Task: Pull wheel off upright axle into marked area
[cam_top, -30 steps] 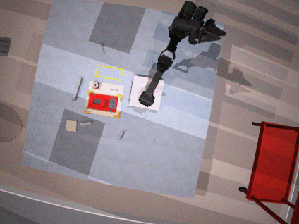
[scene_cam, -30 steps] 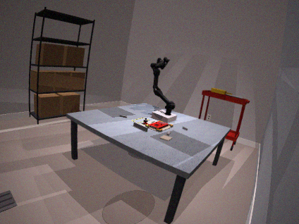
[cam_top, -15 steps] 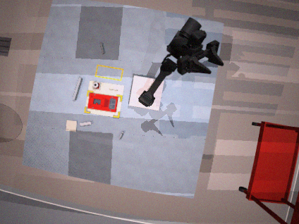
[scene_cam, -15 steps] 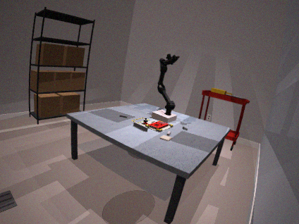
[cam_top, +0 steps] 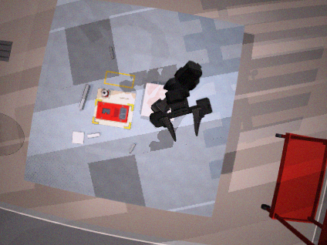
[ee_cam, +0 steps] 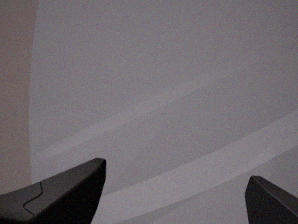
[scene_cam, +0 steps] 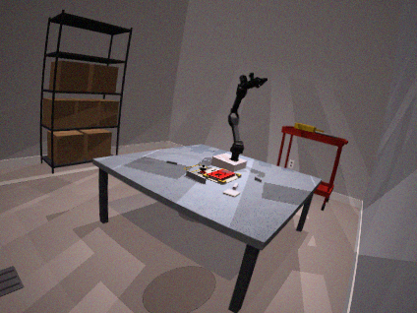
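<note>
The wheel (cam_top: 106, 92) is a small grey ring standing on a beige board, just above the red fixture (cam_top: 112, 112). The marked area (cam_top: 116, 72) is a yellow dashed rectangle on the table just behind that board. My gripper (cam_top: 184, 135) (scene_cam: 258, 79) (ee_cam: 178, 179) is open and empty. It is raised high above the table, to the right of the wheel and far from it. The wrist view shows only the two dark fingertips against a grey wall.
The arm stands on a white base plate (cam_top: 148, 98). A grey bar (cam_top: 83, 96), a white square (cam_top: 78, 137) and small loose parts (cam_top: 132, 148) lie on the table. A red cart (cam_top: 298, 177) (scene_cam: 315, 135) and a shelf with boxes (scene_cam: 84, 89) stand off the table.
</note>
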Controlling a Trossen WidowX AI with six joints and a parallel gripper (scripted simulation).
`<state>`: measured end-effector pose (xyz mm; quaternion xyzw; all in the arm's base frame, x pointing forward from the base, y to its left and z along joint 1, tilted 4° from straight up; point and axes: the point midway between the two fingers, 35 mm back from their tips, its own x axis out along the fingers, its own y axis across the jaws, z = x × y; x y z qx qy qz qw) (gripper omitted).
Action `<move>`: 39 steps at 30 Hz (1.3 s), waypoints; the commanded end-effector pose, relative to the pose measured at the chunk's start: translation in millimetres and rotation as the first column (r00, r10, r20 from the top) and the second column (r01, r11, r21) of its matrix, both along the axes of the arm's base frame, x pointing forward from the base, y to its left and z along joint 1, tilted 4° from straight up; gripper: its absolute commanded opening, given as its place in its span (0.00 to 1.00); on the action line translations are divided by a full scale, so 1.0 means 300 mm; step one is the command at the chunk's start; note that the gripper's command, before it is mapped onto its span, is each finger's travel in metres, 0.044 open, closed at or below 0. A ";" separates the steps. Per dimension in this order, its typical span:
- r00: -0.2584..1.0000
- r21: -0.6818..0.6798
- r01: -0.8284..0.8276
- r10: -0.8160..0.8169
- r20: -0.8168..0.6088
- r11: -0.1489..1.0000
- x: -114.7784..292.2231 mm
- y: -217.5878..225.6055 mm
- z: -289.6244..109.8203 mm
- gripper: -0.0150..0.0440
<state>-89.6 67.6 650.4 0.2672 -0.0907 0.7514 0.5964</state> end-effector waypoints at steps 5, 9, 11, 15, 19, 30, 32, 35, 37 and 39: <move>0.938 -0.151 0.165 -0.203 -0.282 0.975 0.361 0.216 -0.066 0.76; 0.870 -0.218 0.230 -0.301 -0.391 0.949 0.515 0.268 -0.124 0.76; 0.827 -0.253 0.259 -0.349 -0.440 0.932 0.592 0.287 -0.159 0.76; 0.752 -0.306 0.298 -0.420 -0.508 0.904 0.706 0.307 -0.216 0.76; 0.632 -0.375 0.336 -0.502 -0.591 0.864 0.866 0.317 -0.297 0.76; 0.172 -0.570 0.387 -0.664 -0.728 0.725 1.290 0.227 -0.608 0.76; 0.086 -0.602 0.378 -0.674 -0.734 0.704 1.345 0.201 -0.671 0.76; -0.068 -0.656 0.357 -0.681 -0.729 0.666 1.433 0.143 -0.785 0.76; -0.170 -0.689 0.340 -0.679 -0.714 0.640 1.486 0.095 -0.865 0.76; -0.271 -0.720 0.318 -0.669 -0.692 0.616 1.530 0.045 -0.946 0.76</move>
